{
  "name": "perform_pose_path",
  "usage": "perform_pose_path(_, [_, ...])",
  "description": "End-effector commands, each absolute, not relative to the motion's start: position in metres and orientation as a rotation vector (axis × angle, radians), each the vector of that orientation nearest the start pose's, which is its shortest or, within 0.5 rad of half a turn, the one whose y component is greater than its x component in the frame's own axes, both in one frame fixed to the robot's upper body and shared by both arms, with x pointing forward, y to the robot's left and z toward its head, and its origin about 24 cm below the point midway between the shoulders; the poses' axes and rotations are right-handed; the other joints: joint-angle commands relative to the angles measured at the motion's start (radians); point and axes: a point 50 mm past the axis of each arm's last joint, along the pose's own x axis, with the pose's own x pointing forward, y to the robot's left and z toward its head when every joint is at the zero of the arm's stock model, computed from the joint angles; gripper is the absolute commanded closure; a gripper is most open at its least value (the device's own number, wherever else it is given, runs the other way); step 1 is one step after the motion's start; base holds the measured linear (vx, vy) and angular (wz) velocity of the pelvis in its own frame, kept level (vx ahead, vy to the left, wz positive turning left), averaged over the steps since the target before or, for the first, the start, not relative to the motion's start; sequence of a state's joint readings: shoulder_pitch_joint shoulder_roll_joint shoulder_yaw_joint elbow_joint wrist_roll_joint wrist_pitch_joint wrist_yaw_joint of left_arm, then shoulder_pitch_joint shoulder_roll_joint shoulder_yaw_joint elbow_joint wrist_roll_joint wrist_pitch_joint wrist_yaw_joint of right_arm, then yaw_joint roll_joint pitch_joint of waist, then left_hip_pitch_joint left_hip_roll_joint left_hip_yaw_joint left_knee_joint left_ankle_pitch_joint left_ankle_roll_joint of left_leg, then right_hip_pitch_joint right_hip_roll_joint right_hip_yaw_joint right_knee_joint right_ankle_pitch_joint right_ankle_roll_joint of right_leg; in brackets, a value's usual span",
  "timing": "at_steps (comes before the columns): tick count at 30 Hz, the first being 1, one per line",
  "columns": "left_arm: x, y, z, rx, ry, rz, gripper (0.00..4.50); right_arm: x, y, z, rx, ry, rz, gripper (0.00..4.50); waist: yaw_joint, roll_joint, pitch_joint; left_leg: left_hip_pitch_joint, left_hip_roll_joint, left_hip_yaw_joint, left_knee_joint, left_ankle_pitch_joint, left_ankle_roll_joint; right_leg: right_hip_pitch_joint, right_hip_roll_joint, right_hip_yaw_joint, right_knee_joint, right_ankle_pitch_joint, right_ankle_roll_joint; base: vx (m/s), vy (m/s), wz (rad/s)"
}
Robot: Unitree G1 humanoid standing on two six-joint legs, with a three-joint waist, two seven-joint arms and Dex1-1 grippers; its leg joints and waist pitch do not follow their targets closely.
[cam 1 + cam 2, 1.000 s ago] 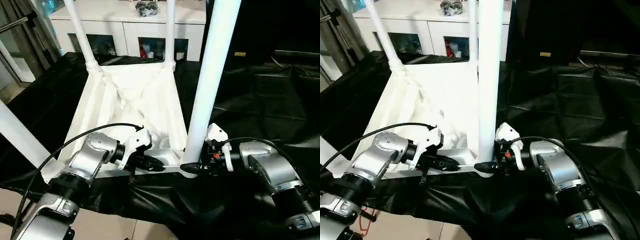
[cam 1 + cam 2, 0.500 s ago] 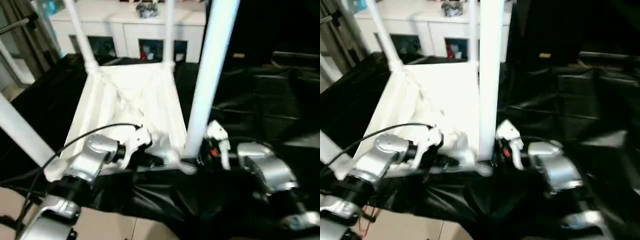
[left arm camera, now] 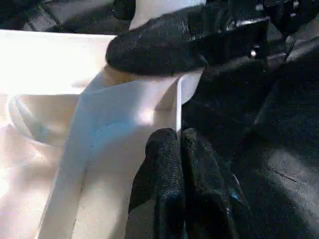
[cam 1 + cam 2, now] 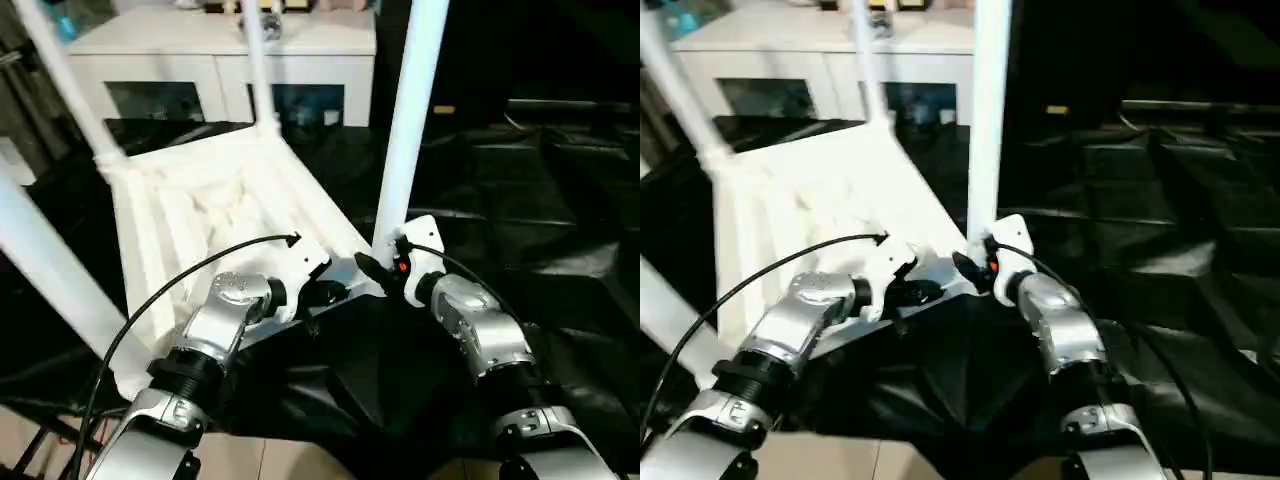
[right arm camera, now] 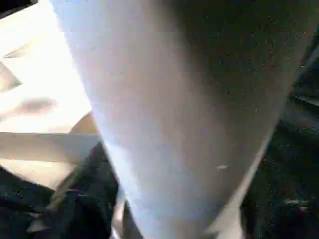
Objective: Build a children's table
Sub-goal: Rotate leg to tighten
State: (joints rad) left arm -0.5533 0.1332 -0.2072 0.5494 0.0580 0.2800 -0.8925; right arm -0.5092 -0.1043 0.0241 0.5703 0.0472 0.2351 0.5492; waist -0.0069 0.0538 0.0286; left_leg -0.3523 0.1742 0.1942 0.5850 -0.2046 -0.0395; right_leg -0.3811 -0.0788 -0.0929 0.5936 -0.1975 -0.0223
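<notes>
Right gripper (image 4: pixel 378 268) grasps the white tapered tube leg (image 4: pixel 405 140); left gripper (image 3: pixel 180 149) clenched on the rim of the white ribbed plastic tabletop (image 4: pixel 200 215). Risk: the leg may tilt out of its socket.

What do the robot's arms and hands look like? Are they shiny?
Yes, shiny! Both forearms are rounded silver metal with black ringed joints. The left arm and right arm each end in a white wrist piece with black fingers. A thin black cable loops over the left arm, another runs along the right. The right gripper has a small red-orange spot beside it.
</notes>
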Motion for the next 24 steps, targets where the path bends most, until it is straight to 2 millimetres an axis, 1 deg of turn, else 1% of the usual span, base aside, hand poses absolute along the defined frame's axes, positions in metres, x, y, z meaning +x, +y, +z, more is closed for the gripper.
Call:
perform_pose_path(1, [0.310, 0.045, 0.052, 0.204, 0.351, -1.241, 4.50, 0.309, -0.075, 0.010, -0.008, 0.479, 0.881, 0.86, 0.007, -0.014, -0.043, -0.007, 0.058, -0.032, -0.066, -0.187, 0.078, 0.042, -0.085, 0.060, -0.084, -0.246, -0.204, 0.000, 0.000, 0.00])
perform_pose_path(2, [0.310, 0.045, 0.052, 0.204, 0.351, -1.241, 4.50, 0.309, -0.075, 0.010, -0.008, 0.479, 0.881, 0.80, 0.009, -0.014, -0.042, -0.008, 0.059, -0.032, -0.065, -0.179, 0.086, 0.042, -0.084, 0.059, -0.084, -0.236, -0.210, 0.000, 0.000, 0.00])
perform_pose_path(3, [0.310, 0.048, 0.053, 0.210, 0.354, -1.254, 4.50, 0.307, -0.078, 0.010, -0.024, 0.480, 0.915, 0.76, 0.009, -0.012, -0.043, -0.009, 0.060, -0.033, -0.066, -0.174, 0.088, 0.043, -0.084, 0.058, -0.082, -0.228, -0.212, 0.000, 0.000, 0.00])
perform_pose_path(4, [0.309, 0.049, 0.053, 0.216, 0.357, -1.263, 4.50, 0.306, -0.080, 0.011, -0.034, 0.479, 0.941, 0.67, 0.009, -0.013, -0.043, -0.009, 0.060, -0.032, -0.065, -0.170, 0.089, 0.044, -0.084, 0.058, -0.082, -0.222, -0.214, 0.000, 0.000, 0.00])
perform_pose_path(5, [0.309, 0.050, 0.053, 0.216, 0.357, -1.264, 4.50, 0.306, -0.080, 0.011, -0.035, 0.479, 0.943, 0.67, 0.009, -0.013, -0.043, -0.008, 0.061, -0.032, -0.065, -0.168, 0.092, 0.043, -0.084, 0.058, -0.081, -0.211, -0.219, 0.000, 0.000, 0.00])
perform_pose_path(6, [0.309, 0.053, 0.052, 0.228, 0.363, -1.273, 4.50, 0.304, -0.085, 0.012, -0.047, 0.482, 0.988, 0.67, 0.010, -0.011, -0.042, -0.007, 0.061, -0.032, -0.065, -0.172, 0.092, 0.043, -0.083, 0.058, -0.081, -0.212, -0.220, 0.000, 0.000, 0.00])
perform_pose_path(7, [0.309, 0.058, 0.052, 0.239, 0.373, -1.285, 4.50, 0.302, -0.091, 0.014, -0.060, 0.485, 1.037, 0.67, 0.012, -0.013, -0.043, -0.008, 0.061, -0.031, -0.064, -0.172, 0.097, 0.044, -0.083, 0.058, -0.080, -0.206, -0.222, 0.000, 0.000, 0.00])
perform_pose_path(8, [0.309, 0.061, 0.051, 0.247, 0.380, -1.292, 4.50, 0.300, -0.095, 0.015, -0.069, 0.487, 1.069, 0.67, 0.015, -0.010, -0.043, -0.007, 0.063, -0.032, -0.064, -0.171, 0.098, 0.045, -0.084, 0.058, -0.080, -0.204, -0.223, 0.000, 0.000, 0.00])
perform_pose_path(9, [0.308, 0.067, 0.050, 0.262, 0.394, -1.306, 4.50, 0.297, -0.104, 0.018, -0.082, 0.498, 1.129, 0.67, 0.021, -0.012, -0.042, -0.007, 0.064, -0.030, -0.064, -0.164, 0.105, 0.045, -0.082, 0.058, -0.077, -0.190, -0.225, 0.000, 0.000, 0.00])
perform_pose_path(12, [0.306, 0.073, 0.049, 0.283, 0.414, -1.336, 4.50, 0.292, -0.112, 0.021, -0.101, 0.511, 1.196, 0.67, 0.028, -0.011, -0.042, -0.005, 0.067, -0.029, -0.064, -0.168, 0.104, 0.044, -0.082, 0.058, -0.077, -0.194, -0.227, 0.000, 0.000, 0.00])
perform_pose_path(13, [0.300, 0.080, 0.048, 0.299, 0.442, -1.401, 4.50, 0.288, -0.121, 0.023, -0.121, 0.528, 1.253, 0.67, 0.031, -0.012, -0.040, -0.004, 0.067, -0.028, -0.065, -0.177, 0.100, 0.042, -0.082, 0.058, -0.078, -0.209, -0.226, 0.000, 0.000, 0.00])
perform_pose_path(14, [0.298, 0.082, 0.047, 0.302, 0.452, -1.422, 4.50, 0.287, -0.123, 0.024, -0.126, 0.536, 1.265, 0.67, 0.041, -0.011, -0.043, -0.001, 0.070, -0.030, -0.065, -0.178, 0.097, 0.045, -0.084, 0.058, -0.077, -0.216, -0.221, 0.000, 0.000, 0.00])
perform_pose_path(15, [0.297, 0.083, 0.047, 0.307, 0.461, -1.437, 4.50, 0.287, -0.125, 0.024, -0.130, 0.542, 1.275, 0.67, 0.042, -0.011, -0.042, -0.002, 0.070, -0.028, -0.064, -0.175, 0.099, 0.042, -0.083, 0.059, -0.076, -0.211, -0.222, 0.000, 0.000, 0.00])
perform_pose_path(16, [0.296, 0.085, 0.047, 0.313, 0.465, -1.446, 4.50, 0.286, -0.126, 0.024, -0.133, 0.545, 1.284, 0.67, 0.043, -0.011, -0.040, -0.002, 0.070, -0.028, -0.066, -0.176, 0.095, 0.041, -0.082, 0.059, -0.075, -0.204, -0.227, 0.000, 0.000, 0.00])
perform_pose_path(17, [0.295, 0.086, 0.047, 0.317, 0.473, -1.456, 4.50, 0.286, -0.127, 0.024, -0.137, 0.549, 1.295, 0.67, 0.043, -0.013, -0.040, -0.002, 0.069, -0.029, -0.066, -0.183, 0.090, 0.041, -0.083, 0.059, -0.076, -0.212, -0.227, 0.000, 0.000, 0.00])
perform_pose_path(20, [0.293, 0.090, 0.047, 0.325, 0.491, -1.482, 4.50, 0.284, -0.127, 0.026, -0.148, 0.558, 1.322, 0.67, 0.045, -0.013, -0.039, 0.001, 0.068, -0.030, -0.068, -0.196, 0.074, 0.040, -0.083, 0.060, -0.078, -0.242, -0.220, 0.000, 0.000, 0.00])
perform_pose_path(23, [0.292, 0.092, 0.047, 0.325, 0.502, -1.505, 4.50, 0.283, -0.127, 0.027, -0.149, 0.562, 1.340, 0.67, 0.046, -0.013, -0.041, -0.001, 0.068, -0.030, -0.068, -0.182, 0.074, 0.042, -0.083, 0.060, -0.075, -0.219, -0.222, 0.000, 0.000, 0.00])
perform_pose_path(24, [0.292, 0.093, 0.047, 0.326, 0.506, -1.511, 4.50, 0.282, -0.125, 0.027, -0.145, 0.565, 1.357, 0.82, 0.045, -0.013, -0.041, -0.001, 0.068, -0.030, -0.067, -0.178, 0.075, 0.042, -0.083, 0.060, -0.075, -0.213, -0.223, 0.000, 0.000, 0.00])
